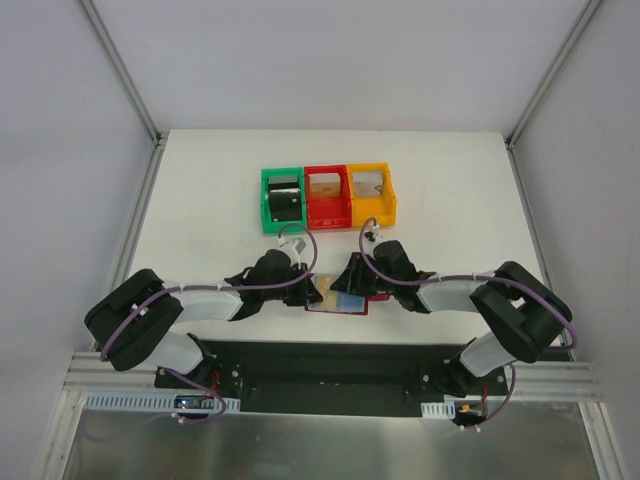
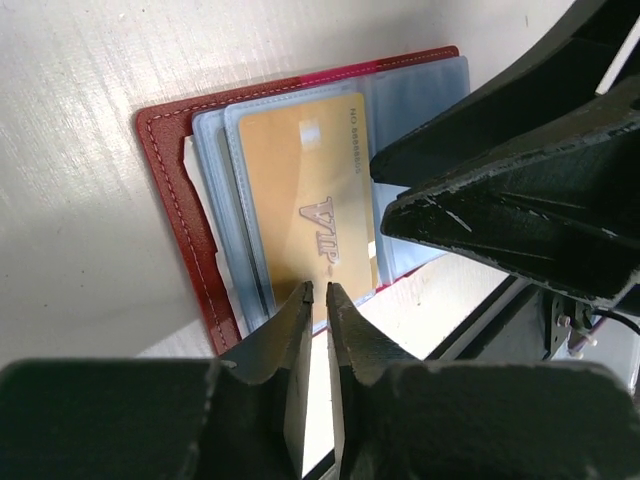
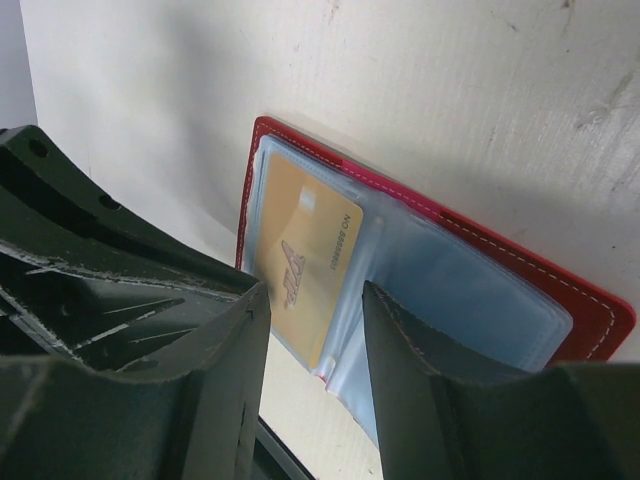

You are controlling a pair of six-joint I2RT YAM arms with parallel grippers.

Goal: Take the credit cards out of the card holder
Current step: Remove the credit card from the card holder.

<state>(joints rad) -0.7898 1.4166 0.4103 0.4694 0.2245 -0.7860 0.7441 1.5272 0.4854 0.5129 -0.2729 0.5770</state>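
The card holder [image 1: 336, 303] lies open on the table between my two grippers, red cover [image 2: 165, 160] down and clear blue sleeves up. A gold credit card [image 2: 300, 190] marked VIP sits in the left sleeve, also in the right wrist view [image 3: 310, 250]. My left gripper [image 2: 318, 290] is shut to a thin slit, its tips at the card's near edge with nothing showing between them. My right gripper [image 3: 315, 290] is open, low over the holder's middle fold and right page [image 3: 470, 290]. In the left wrist view its fingers [image 2: 500, 170] cover that page.
Three small bins stand in a row behind the holder: green [image 1: 282, 200] with a black block inside, red [image 1: 327, 195] and yellow [image 1: 371, 192]. The table's near edge and the black base plate [image 1: 320, 365] lie just below the holder.
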